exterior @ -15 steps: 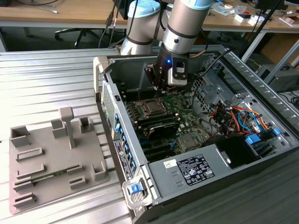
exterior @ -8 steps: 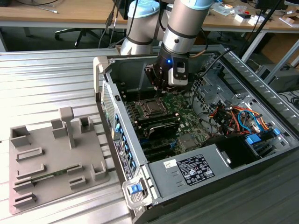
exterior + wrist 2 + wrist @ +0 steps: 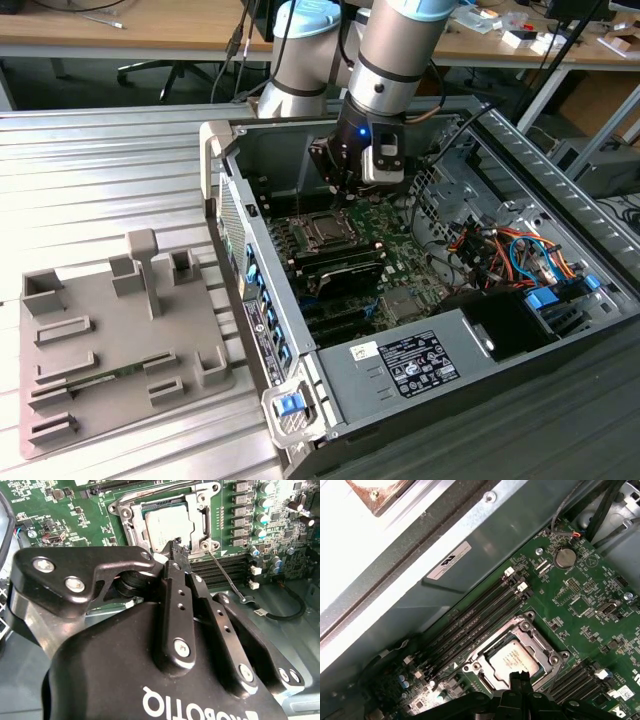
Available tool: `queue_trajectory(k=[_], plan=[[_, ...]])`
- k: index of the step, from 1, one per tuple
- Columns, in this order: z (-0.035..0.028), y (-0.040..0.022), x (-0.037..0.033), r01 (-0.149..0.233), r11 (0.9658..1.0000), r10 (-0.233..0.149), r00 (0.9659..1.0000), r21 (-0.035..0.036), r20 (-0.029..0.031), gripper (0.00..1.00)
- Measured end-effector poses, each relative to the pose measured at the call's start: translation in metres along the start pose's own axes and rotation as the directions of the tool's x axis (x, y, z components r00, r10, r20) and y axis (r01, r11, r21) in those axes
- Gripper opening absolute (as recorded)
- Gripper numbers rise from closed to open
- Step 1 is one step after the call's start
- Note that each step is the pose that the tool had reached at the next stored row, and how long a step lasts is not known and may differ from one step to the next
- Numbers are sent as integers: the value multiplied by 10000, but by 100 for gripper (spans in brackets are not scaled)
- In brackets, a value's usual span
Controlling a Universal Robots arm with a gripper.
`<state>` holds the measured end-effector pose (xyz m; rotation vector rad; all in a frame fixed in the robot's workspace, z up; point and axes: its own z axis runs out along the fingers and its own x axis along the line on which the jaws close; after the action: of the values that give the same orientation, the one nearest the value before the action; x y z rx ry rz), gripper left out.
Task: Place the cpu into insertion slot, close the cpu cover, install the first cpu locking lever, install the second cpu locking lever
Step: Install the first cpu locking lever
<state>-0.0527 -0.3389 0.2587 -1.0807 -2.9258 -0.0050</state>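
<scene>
Big slatted metal counter (image 3: 100, 160), with an open computer case (image 3: 225, 200) lying on its side toward the exterior view's right edge and a grey parts tray (image 3: 110, 340) near the opposite edge. The arm (image 3: 390, 60) is reaching down into the case over the green motherboard (image 3: 580, 595). In the second wrist view the end effector (image 3: 177, 547) has its fingers pinched together with nothing visible between them, tip parked right at one corner of the socket. The cpu cover (image 3: 127, 515) looks to be lying flat around the socket, and the cpu (image 3: 167, 527) is sitting in the insertion slot, grey top showing through the frame's open middle. A thin wire lever (image 3: 227, 577) sticks out from another corner, apparently not hooked down. My worry: that tip is super close to the chip and the frame, so any sideways slip could scrape the board or bend the wire. And if the chip isn't seated square, clamping down could wreck the socket pins.
</scene>
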Motion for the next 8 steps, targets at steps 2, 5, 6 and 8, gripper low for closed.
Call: queue_trajectory(k=[2, 5, 6, 8], plan=[[0, 0, 0, 64, 10000, -64, 10000, 1, 0, 11], [0, 0, 0, 183, 9998, -183, 9998, 3, 1, 11], [0, 0, 0, 237, 9997, -237, 9997, 4, 1, 11], [0, 0, 0, 335, 9994, -335, 9994, 7, 2, 11]])
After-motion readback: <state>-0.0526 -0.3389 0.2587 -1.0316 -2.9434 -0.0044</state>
